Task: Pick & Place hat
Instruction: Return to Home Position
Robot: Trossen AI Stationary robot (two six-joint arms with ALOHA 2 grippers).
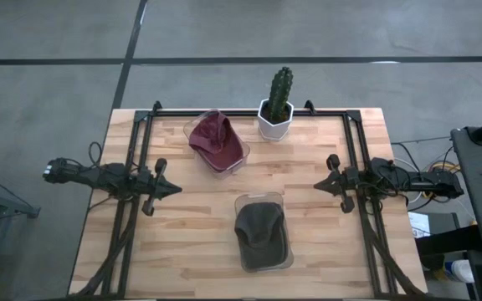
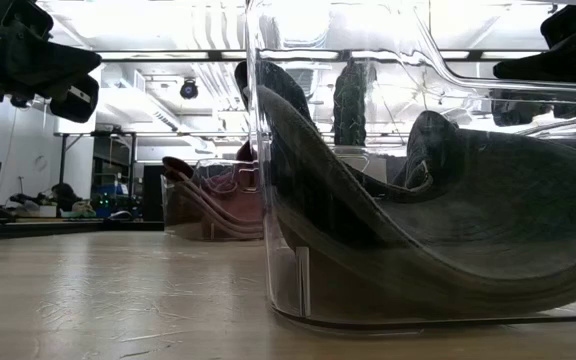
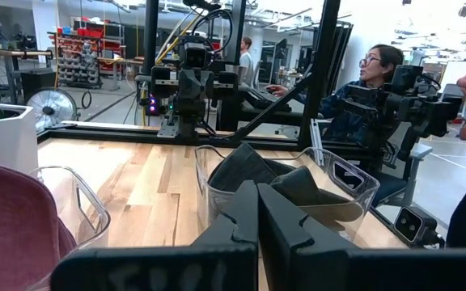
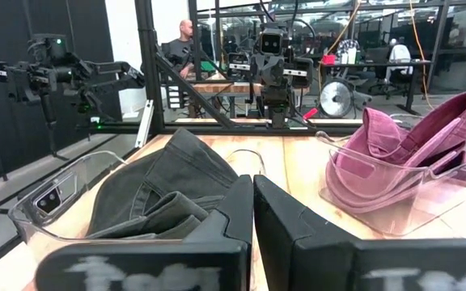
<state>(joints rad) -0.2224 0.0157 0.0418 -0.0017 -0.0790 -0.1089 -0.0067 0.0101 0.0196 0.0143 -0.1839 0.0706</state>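
Note:
A dark grey hat (image 1: 260,232) lies in a clear plastic bin (image 1: 288,251) near the table's near edge, shown close in the low view as the grey hat (image 2: 438,230). A maroon hat (image 1: 213,139) rests in a second clear bin (image 1: 241,155) toward the far edge. My left gripper (image 1: 172,189) hovers shut at the table's left side, my right gripper (image 1: 319,185) shut at the right side, both apart from the bins. The left wrist view shows the grey hat (image 3: 281,182) and the maroon hat (image 3: 14,218); the right wrist view shows the grey hat (image 4: 160,190) and the maroon hat (image 4: 403,153).
A potted cactus (image 1: 277,102) in a white pot stands at the far edge beside the maroon hat's bin. A black frame (image 1: 249,111) runs along the far edge and down both sides. Bare wood lies between the two bins. People sit in the room beyond the table (image 3: 374,73).

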